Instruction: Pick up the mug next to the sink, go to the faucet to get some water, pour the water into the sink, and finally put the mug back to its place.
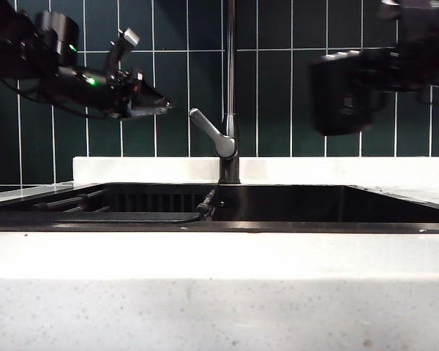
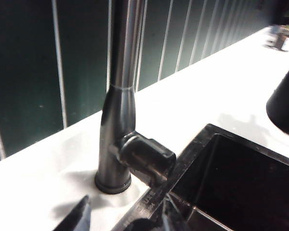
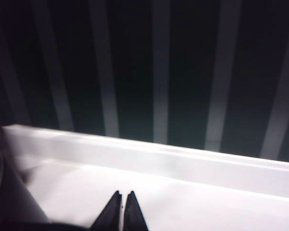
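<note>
The tall dark faucet stands behind the sink, its grey lever angled up to the left. The black mug hangs blurred in the air to the right of the faucet pipe. My right gripper is shut on the mug, whose dark wall shows beside the fingers. My left gripper hovers up left of the faucet, level with the lever. It is open and empty, facing the faucet base and lever. The mug shows at the edge of the left wrist view.
A dark slatted rack lies in the sink's left part, and its black end lies below the faucet. White speckled stone frames the front, with a white ledge and dark green tiled wall behind.
</note>
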You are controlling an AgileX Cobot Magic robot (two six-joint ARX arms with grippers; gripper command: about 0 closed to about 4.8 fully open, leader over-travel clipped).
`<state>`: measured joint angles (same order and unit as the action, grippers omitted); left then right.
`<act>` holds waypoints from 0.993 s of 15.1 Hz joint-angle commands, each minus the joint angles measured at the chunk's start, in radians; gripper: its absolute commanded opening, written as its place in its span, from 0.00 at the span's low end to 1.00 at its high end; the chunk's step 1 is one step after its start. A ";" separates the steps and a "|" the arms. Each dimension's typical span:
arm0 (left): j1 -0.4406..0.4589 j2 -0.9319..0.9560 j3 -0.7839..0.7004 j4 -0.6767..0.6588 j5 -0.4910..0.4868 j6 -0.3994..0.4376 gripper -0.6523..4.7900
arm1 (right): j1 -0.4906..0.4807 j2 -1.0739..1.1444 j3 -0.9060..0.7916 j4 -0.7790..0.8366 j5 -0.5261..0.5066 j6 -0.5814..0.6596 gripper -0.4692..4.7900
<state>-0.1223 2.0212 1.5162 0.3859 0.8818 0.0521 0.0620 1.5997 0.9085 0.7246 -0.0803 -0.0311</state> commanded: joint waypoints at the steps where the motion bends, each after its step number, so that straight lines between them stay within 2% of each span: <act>1: -0.002 0.051 0.062 0.003 0.088 -0.005 0.46 | 0.054 -0.005 0.064 -0.062 -0.035 0.005 0.10; 3: -0.002 0.097 0.114 0.004 0.109 -0.008 0.46 | 0.097 -0.003 0.100 -0.092 -0.035 0.005 0.10; 6: -0.004 0.180 0.213 0.005 0.166 -0.064 0.46 | 0.153 0.004 0.131 -0.138 -0.034 0.006 0.10; 10: -0.026 0.237 0.270 0.020 0.223 -0.070 0.46 | 0.200 0.004 0.132 -0.139 -0.030 0.031 0.10; 13: -0.060 0.241 0.270 0.057 0.212 -0.036 0.46 | 0.210 0.005 0.137 -0.145 -0.030 0.062 0.10; 15: -0.074 0.241 0.270 0.073 0.138 0.004 0.58 | 0.212 0.004 0.137 -0.153 -0.036 0.062 0.10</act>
<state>-0.1848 2.2696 1.7817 0.4324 1.0447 0.0250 0.2680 1.6131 1.0332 0.5507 -0.1089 0.0193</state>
